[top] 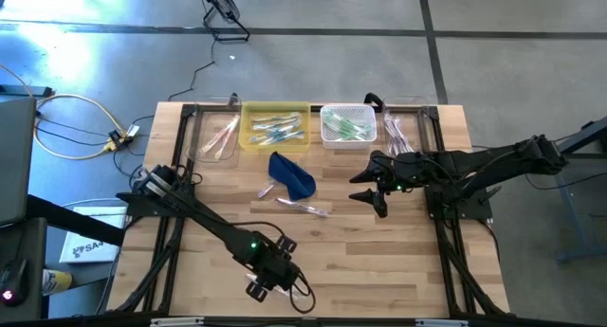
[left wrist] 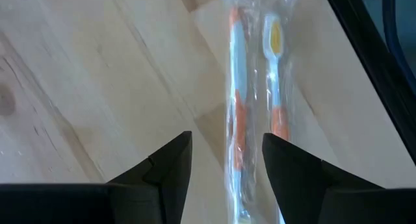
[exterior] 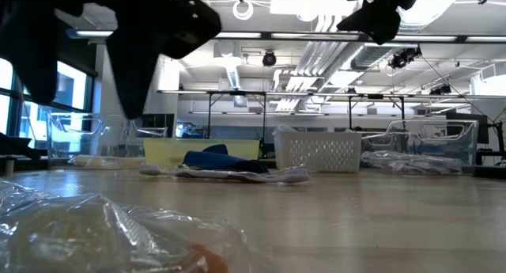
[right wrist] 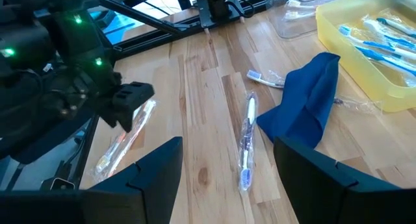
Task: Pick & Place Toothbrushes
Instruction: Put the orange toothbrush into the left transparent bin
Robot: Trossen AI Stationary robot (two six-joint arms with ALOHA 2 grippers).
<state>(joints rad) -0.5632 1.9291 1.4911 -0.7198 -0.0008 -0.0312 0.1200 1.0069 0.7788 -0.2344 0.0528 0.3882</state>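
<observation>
At the left rear of the bench (top: 398, 261), a clear tray (top: 218, 137) holds pinkish toothbrushes lying diagonally. Next to it, the yellow bin (top: 276, 107) carries blue-accented toothbrushes lying mostly along the bench's long side.

The left gripper (top: 261, 287) sits low at the front edge of the bench, left of centre. Its fingers (left wrist: 170, 164) are spread, and a wrapped pack of orange toothbrushes (left wrist: 255, 100) runs lengthwise through the gap between them, brush heads pointing opposite ways; whether the pads touch the wrap cannot be told. In the right wrist view this pack (right wrist: 127, 136) lies diagonally on the wood just beside that gripper. It lies near the front edge, with bare planks open to the right of it.

Mid-bench, the dark blue pouch (top: 292, 173) lies crumpled just in front of the yellow bin. A loose toothbrush (right wrist: 265, 78) pokes out from its left side, head pointing left. A wrapped toothbrush (top: 303, 207) lies just in front of the pouch, its long axis roughly along the bench.

To the right, the white basket (top: 348, 111) holds green-accented toothbrushes, and a second clear tray (top: 403, 133) at the far right rear holds more.

The right gripper (top: 375, 185) hovers just right of the pouch, fingers spread wide, empty, facing left.
</observation>
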